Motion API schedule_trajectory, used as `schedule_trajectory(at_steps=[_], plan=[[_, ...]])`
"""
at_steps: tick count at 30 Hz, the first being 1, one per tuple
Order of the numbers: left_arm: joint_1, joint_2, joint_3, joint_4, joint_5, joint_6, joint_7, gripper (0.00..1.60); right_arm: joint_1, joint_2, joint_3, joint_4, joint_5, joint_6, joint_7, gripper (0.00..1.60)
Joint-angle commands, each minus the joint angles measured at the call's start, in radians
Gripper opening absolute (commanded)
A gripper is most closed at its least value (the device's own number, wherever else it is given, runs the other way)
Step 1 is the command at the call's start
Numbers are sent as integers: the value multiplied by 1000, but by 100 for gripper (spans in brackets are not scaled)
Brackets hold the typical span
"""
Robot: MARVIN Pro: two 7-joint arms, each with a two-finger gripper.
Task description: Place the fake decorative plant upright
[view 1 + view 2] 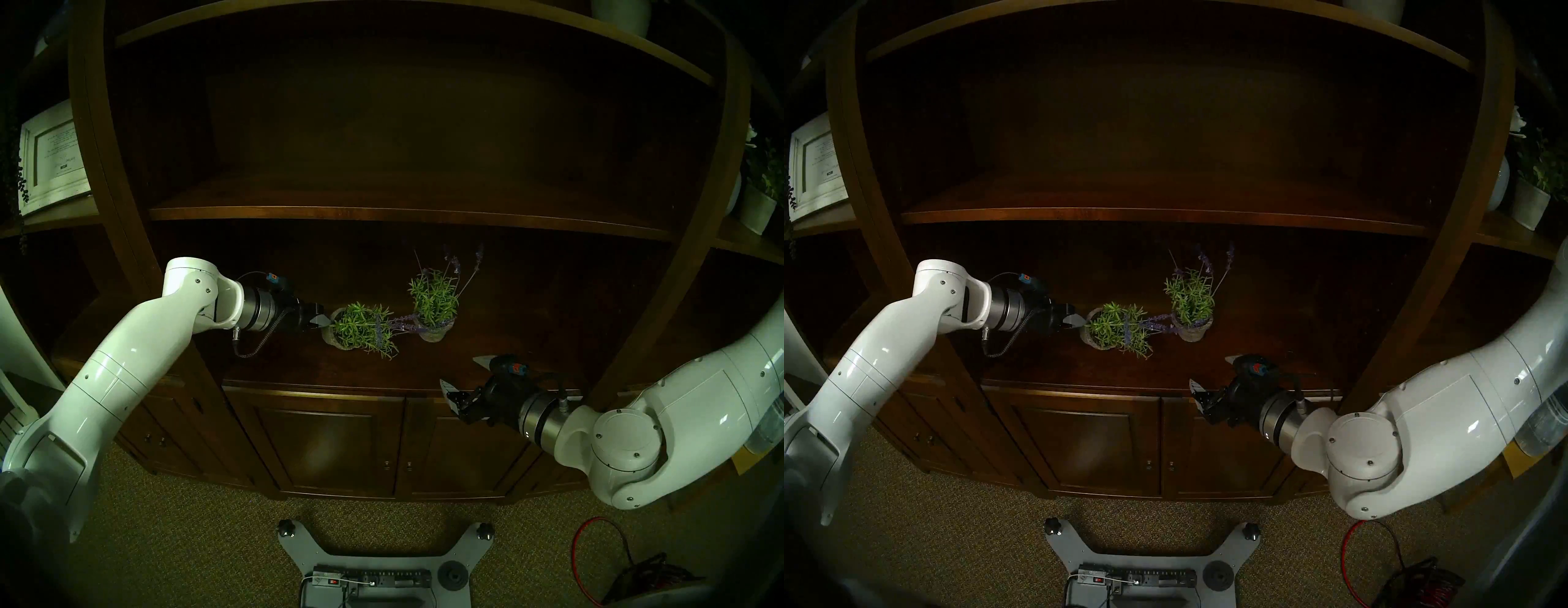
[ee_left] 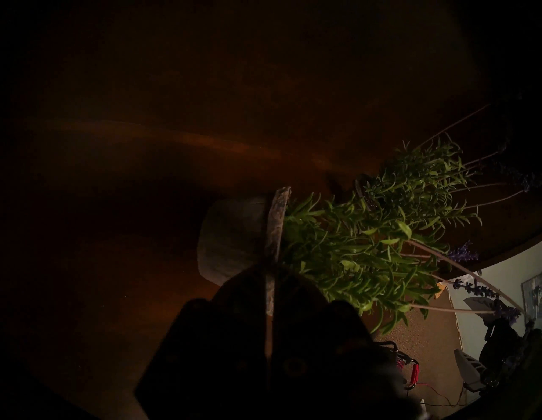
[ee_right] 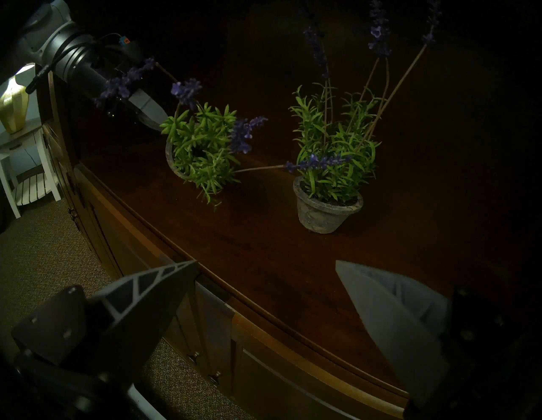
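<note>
**Left Arm Pinching the Rim of the Tipped Lavender Pot**

The left gripper [image 1: 319,323] is pinching the rim of the tipped plant [image 1: 360,331], with one finger inside the mouth of the pot and one outside, as the left wrist view is showing. That thin edge is probably the only part the narrow pincer can clamp, since the pot's body looks too broad and the foliage too soft to hold firmly. The plant is lying on the wooden shelf [image 1: 382,369] of the dark cabinet, its pot mouth turned toward the camera and to the right, so the green sprigs and purple flower stalks are spilling sideways. One stalk is reaching across to the upright plant [image 1: 435,303], which is standing just beside it on its own base and giving a model for the finished pose.

The right gripper [image 1: 464,382] is hanging at the shelf's front edge with its fingers spread wide and nothing between them, well apart from both pots. It seems to be keeping clear so the left arm can work alone.

The righting looks barely begun: the pot is gripped but not yet standing. Swinging it up risks dragging the stalks against the neighbour.
</note>
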Motion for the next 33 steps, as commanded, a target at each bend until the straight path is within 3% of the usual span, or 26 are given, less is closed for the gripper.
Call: schedule_trajectory(at_steps=[1, 22, 33], plan=[[-23, 10, -49, -4, -36, -3, -1, 0, 14, -2, 15, 1, -9, -8, 2, 160], [79, 36, -137, 15, -198, -1, -27, 0, 14, -2, 15, 1, -9, -8, 2, 160], [98, 29, -152, 16, -233, -15, -5, 0, 14, -2, 15, 1, -9, -8, 2, 160]])
